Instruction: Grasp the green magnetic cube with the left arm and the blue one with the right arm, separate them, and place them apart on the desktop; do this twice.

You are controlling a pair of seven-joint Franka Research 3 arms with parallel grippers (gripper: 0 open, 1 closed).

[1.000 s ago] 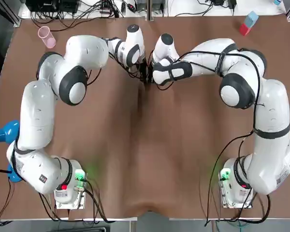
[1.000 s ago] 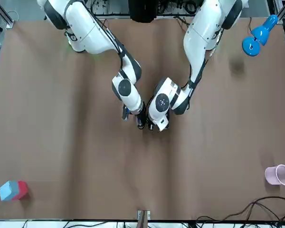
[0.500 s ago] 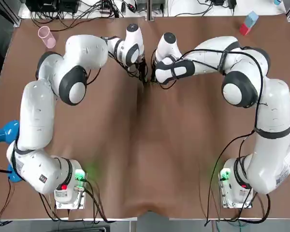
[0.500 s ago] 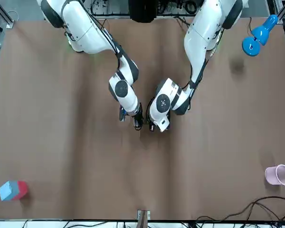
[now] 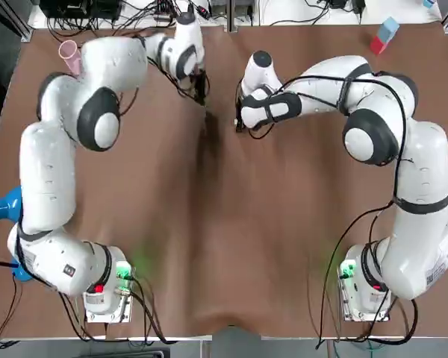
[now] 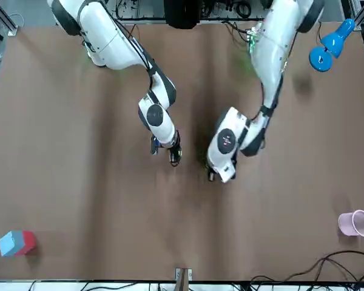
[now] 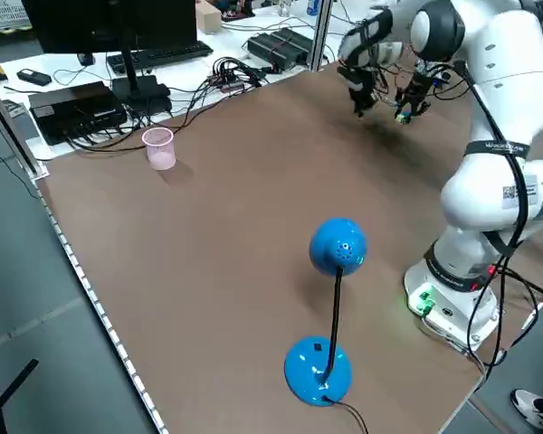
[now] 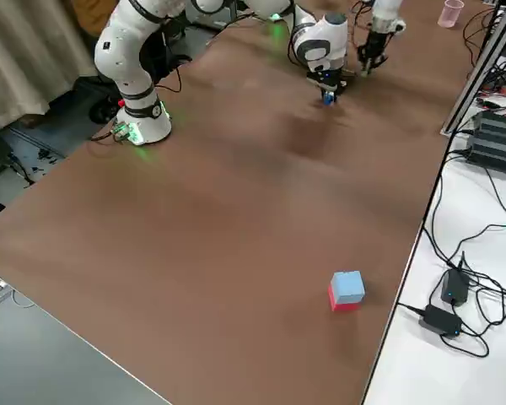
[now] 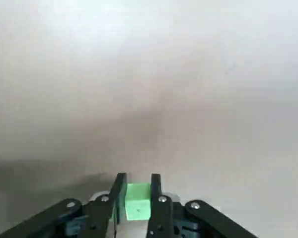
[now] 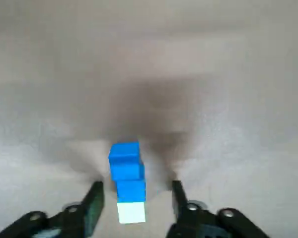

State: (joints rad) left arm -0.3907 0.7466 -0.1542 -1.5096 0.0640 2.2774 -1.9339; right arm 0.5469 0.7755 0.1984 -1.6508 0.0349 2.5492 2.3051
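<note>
Nearer the bases, the right gripper (image 10: 135, 191) stood with its fingers spread either side of the blue cube (image 10: 126, 168) above the desk (image 5: 209, 224), not touching it, while just beyond, to its left, the left gripper (image 9: 137, 179) was clamped on the green cube (image 9: 137, 203).

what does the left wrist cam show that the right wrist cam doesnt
Only the left wrist view: the green cube clamped between the fingers of the left gripper, both pads pressed against its sides.

Only the right wrist view: the blue cube between the spread fingers of the right gripper, touching neither. It appears to be above the table.

Both: the same bare brown tabletop behind the fingers. Neither shows the other arm.
</note>
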